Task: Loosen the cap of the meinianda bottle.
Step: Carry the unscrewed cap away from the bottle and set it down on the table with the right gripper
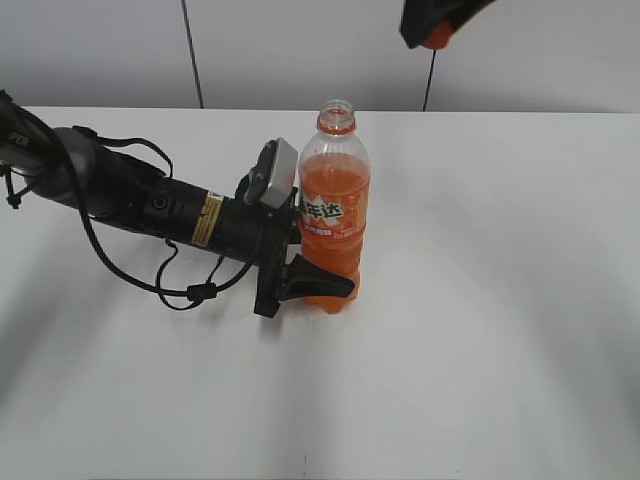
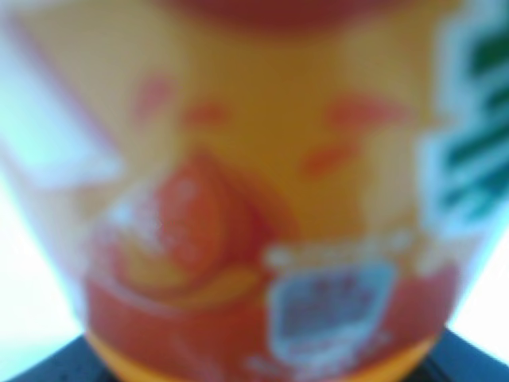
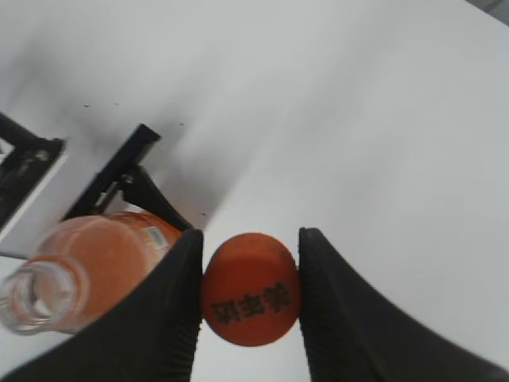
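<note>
Right gripper: jaws clamped on the cap, one black finger against each side; orange top with dark printed characters faces the wrist camera. Exterior view shows only the tip of this gripper at the upper edge, well above the bottle, with a sliver of orange cap between the fingers.

Left gripper: arm lies low across the white table from the left; jaws closed around the lower body of the meinianda bottle, one black finger visible in front near the base.

Meinianda bottle: upright on the table, centre of the exterior view, neck open and uncapped, orange drink filling it to the shoulder, label facing the camera.

Left wrist view: filled by the blurred orange label at very close range; fruit picture and green-and-white characters just discernible; gripper fingers not distinguishable.

Right wrist view only: open bottle mouth seen from above at lower left, the left gripper's black jaw frame beside the bottle below it.
</note>
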`<state>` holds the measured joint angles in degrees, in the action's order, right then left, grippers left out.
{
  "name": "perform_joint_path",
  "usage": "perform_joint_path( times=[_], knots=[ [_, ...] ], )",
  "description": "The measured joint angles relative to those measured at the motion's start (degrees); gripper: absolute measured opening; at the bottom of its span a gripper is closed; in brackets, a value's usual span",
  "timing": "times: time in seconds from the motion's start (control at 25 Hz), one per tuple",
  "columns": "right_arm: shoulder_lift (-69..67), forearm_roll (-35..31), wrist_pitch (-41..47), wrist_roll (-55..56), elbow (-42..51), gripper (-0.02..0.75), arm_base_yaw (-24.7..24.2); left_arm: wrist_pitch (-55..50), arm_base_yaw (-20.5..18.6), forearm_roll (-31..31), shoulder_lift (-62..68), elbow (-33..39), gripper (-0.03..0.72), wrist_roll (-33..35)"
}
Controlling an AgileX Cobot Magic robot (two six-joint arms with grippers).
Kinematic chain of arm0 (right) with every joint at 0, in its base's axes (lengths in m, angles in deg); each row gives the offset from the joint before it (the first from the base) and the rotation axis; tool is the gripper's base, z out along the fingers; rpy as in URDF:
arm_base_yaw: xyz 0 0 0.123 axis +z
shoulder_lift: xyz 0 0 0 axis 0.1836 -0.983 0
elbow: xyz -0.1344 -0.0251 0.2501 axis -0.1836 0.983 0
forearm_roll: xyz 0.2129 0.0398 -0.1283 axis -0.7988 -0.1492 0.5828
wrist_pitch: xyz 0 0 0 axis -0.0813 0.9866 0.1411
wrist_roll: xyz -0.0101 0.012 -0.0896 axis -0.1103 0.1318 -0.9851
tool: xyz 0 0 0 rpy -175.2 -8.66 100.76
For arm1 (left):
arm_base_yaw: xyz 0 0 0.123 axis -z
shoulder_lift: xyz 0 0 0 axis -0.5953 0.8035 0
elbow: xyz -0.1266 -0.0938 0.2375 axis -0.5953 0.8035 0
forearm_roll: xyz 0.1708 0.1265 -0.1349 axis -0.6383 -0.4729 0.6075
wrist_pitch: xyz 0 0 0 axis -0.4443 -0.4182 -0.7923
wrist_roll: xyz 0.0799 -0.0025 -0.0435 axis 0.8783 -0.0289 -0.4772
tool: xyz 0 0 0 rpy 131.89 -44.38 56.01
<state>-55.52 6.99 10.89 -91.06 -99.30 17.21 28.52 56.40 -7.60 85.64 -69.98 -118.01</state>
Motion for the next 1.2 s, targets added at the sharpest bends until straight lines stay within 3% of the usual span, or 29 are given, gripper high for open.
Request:
perform_joint_path(
  times=[0.24,0.52,0.72,0.88,1.2],
  knots=[
    [1.4,-0.7,-1.6,1.6,11.1,0.272,-8.4,0.0,0.0,0.0,0.0,0.0,0.407,0.0],
    [8.7,-8.0,-18.5,1.7,35.5,0.272,-19.3,0.0,0.0,0.0,0.0,0.0,0.407,0.0],
    [9.9,-9.0,-28.4,1.8,51.7,0.272,-27.0,0.1,0.0,0.0,0.0,0.0,0.407,0.0],
    [9.9,-9.3,-34.9,1.8,58.9,0.272,-29.6,0.1,0.0,0.0,0.0,0.0,0.407,0.0],
    [5.8,-9.5,-38.7,1.6,59.7,0.272,-30.0,0.1,0.0,0.0,0.0,0.0,0.407,0.0]
  ],
)
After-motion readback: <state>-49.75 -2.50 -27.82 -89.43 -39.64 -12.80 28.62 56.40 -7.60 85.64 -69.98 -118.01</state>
